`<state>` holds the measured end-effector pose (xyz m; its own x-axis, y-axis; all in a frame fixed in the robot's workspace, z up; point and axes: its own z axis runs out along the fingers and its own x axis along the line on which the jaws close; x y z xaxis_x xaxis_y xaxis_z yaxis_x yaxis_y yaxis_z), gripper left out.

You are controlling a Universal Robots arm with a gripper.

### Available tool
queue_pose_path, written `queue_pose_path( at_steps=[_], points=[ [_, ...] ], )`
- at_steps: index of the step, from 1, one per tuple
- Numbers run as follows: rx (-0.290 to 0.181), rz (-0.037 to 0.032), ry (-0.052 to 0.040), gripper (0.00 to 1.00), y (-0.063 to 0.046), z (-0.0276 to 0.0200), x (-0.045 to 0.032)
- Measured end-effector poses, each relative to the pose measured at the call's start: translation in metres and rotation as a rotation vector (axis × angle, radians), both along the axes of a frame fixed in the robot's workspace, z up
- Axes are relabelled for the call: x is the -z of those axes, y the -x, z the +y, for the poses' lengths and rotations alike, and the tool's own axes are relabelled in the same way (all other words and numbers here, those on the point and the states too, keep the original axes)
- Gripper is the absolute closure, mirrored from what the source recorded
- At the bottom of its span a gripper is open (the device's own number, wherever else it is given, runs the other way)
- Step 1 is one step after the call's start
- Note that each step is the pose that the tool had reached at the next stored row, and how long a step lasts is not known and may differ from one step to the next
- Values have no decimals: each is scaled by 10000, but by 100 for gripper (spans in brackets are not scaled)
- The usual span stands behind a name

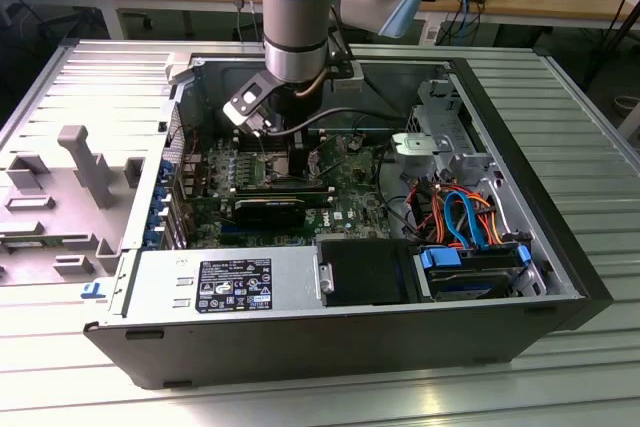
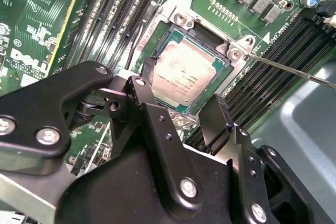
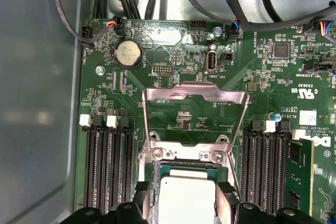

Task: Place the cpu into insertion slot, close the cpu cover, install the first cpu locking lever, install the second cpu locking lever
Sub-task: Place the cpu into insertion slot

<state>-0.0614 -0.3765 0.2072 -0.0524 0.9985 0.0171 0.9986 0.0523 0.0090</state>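
Straddling the cpu, my fingers stand a little wider than it, one on each side, gripping nothing as far as I can judge. It lies flat in the insertion slot, and the cpu cover is tipped open beyond it. If a pad dragged on a chip edge, it could tilt the chip off its seat and harm the contacts. Memory slots crowd both flanks and a lever wire juts close by. I judge the open room lies overhead.
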Motion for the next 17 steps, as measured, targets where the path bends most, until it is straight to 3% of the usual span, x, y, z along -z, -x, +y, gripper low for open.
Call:
queue_pose_path(
  at_steps=[17],
  points=[
    [-626,3,1,38,-53,7,45]
  ],
)
